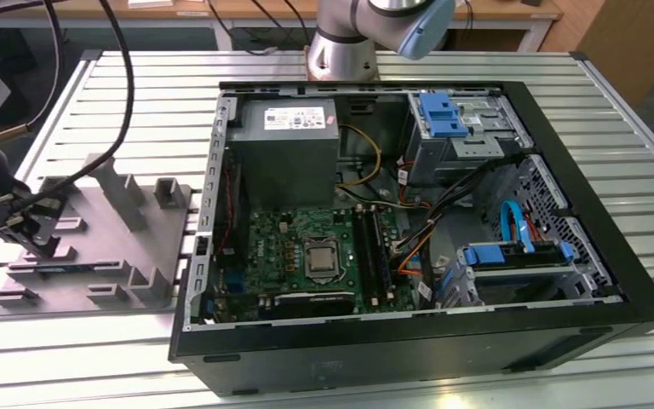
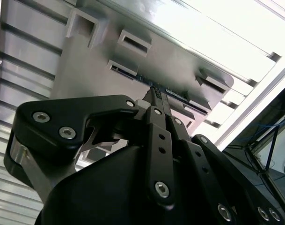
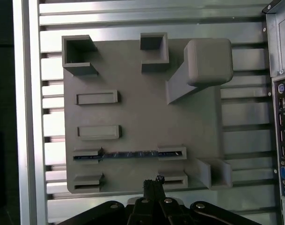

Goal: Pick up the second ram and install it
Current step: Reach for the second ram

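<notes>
Exterior view: arm base at far side of slatted metal table, behind open computer case. Arm reaching over to the exterior view's left, wrist end low above grey fixture tray, cables hanging down to it. Tray flat on table, just beside the case and not touching it. Motherboard exposed inside case, long black memory slots beside the processor socket.

First wrist view: looking straight down on the tray. Gripper pointing down at the tray's edge, tips above the slot pair that holds the ram. Fingers pressed together, nothing held between them. Second ram standing on its long edge in that slot pair, each end seated in a block, dark board with a bluish sheen. Tips near the ram's middle, short of it, no contact.

Second wrist view: black linkage fingers converging to one closed tip, the ram's dark edge just beyond that tip, tray tilted across the background. Tips clear of the tray surface.
</notes>
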Tool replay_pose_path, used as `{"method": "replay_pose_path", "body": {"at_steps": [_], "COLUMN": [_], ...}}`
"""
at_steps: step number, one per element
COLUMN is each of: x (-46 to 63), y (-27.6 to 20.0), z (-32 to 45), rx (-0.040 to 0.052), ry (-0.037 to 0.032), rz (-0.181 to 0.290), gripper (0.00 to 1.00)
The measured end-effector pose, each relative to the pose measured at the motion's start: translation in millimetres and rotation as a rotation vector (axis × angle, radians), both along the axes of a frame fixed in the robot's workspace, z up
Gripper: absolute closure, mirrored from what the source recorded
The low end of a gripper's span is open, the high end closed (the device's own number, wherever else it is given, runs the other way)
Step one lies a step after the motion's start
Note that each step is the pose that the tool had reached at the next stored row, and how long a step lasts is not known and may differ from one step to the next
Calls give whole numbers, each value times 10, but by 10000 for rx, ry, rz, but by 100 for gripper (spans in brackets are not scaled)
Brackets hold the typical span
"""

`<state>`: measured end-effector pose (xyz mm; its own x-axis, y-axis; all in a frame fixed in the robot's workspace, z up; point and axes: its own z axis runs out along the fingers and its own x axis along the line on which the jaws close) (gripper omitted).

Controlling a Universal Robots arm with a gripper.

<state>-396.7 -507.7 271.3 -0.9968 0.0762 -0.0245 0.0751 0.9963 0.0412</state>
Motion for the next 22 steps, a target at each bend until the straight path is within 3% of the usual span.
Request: {"method": "replay_pose_path", "body": {"at_steps": [10,22], "x": [0,-7], "y": [-2,-2], "z": [-118,-315], "rx": [0,-3], "ry": [0,0], "rz": [0,0], "gripper": [90,90]}}
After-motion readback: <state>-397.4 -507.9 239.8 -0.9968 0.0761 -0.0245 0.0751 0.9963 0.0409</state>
